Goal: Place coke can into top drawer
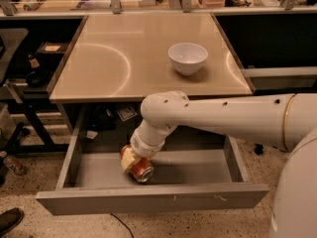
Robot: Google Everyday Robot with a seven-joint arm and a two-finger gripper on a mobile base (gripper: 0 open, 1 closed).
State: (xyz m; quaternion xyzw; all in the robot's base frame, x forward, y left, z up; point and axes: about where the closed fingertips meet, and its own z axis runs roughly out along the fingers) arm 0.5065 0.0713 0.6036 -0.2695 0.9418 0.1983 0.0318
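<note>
The top drawer stands pulled open below the beige tabletop, its flat grey front panel toward the camera. The coke can, red-orange with a silver end, lies tilted on its side on the drawer floor near the middle. My gripper reaches down into the drawer at the end of the white arm and sits right against the can's upper left side, its pale fingers around it. The arm's wrist hides the far part of the can.
A white bowl stands on the beige tabletop at the back right. Dark shelves and clutter sit left of the table, a bottle lies on the floor at left, and a shoe shows at the bottom left.
</note>
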